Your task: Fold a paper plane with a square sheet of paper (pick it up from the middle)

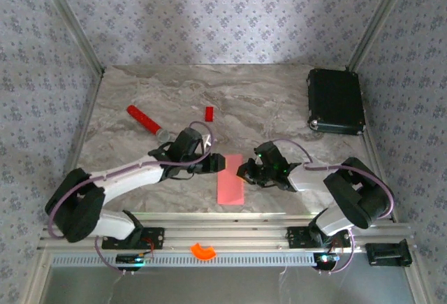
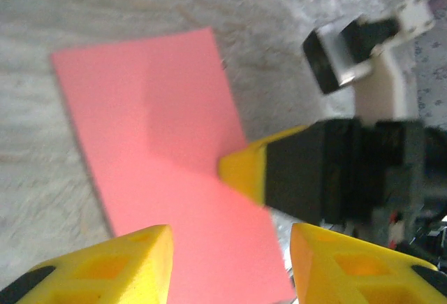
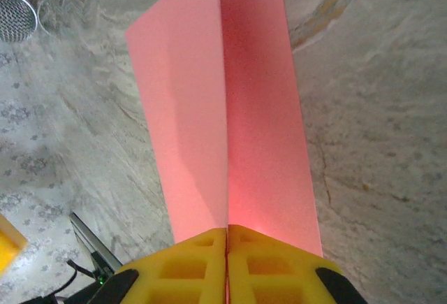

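Note:
The salmon-pink sheet of paper (image 1: 230,178) lies on the marble table as a narrow folded strip between the two arms. My right gripper (image 3: 228,230) is shut on its near edge, and the paper (image 3: 223,108) rises in a sharp centre crease that runs away from the closed fingers. From the left side, my left gripper (image 1: 211,163) reaches to the strip's edge. It stands open in the left wrist view (image 2: 230,248), with the pink paper (image 2: 160,143) lying flat under and between its yellow fingers. The right gripper's yellow fingertip (image 2: 244,170) touches the paper just ahead.
A black case (image 1: 336,100) sits at the back right. A red stick with a grey tip (image 1: 147,121) and a small red block (image 1: 208,113) lie behind the left arm. An orange piece (image 1: 204,250) rests on the front rail.

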Tool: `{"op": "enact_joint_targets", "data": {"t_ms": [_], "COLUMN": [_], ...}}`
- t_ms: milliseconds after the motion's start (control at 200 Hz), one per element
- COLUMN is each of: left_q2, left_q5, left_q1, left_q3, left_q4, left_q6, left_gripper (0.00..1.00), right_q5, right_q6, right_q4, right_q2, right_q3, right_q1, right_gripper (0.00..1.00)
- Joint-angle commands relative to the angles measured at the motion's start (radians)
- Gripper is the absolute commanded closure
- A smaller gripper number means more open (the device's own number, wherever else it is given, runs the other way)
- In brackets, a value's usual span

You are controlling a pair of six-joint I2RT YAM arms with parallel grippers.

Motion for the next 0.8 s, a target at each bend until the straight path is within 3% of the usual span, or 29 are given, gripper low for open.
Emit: {"op": "enact_joint_targets", "data": {"t_ms": [0, 265, 535, 665, 795], "left_q2": [-0.084, -0.251, -0.262, -0.255, -0.212], "left_q5": [-0.057, -0.126, -0.054, -0.195, -0.390], "left_q1": [-0.004, -0.036, -0.053, -0.165, -0.334], "left_q3": [-0.059, -0.186, -0.180, -0.137, -0.049], "left_q4": [0.010, 0.080, 0.040, -0.041, -0.156], "left_q6": [-0.009, 0.029, 0.062, 0.132, 0.226], "left_gripper": [0.55, 0.62, 0.65, 0.62, 0.50], "right_q5": [-0.038, -0.171, -0.185, -0.161, -0.131], "right_q6": [-0.035, -0.120, -0.103, -0.058, -0.043], "right_q4": [-0.003, -0.005, 0.036, 0.050, 0.031], "right_q2": [-0.006, 0.068, 0.095, 0.072, 0.022], "right_q3": [0.001, 0.053, 0.046, 0.029, 0.030], "right_q1": [-0.030, -0.074, -0.086, -0.095, -0.095], "right_gripper": [0.86, 0.87, 0.95, 0.98, 0.99]}}
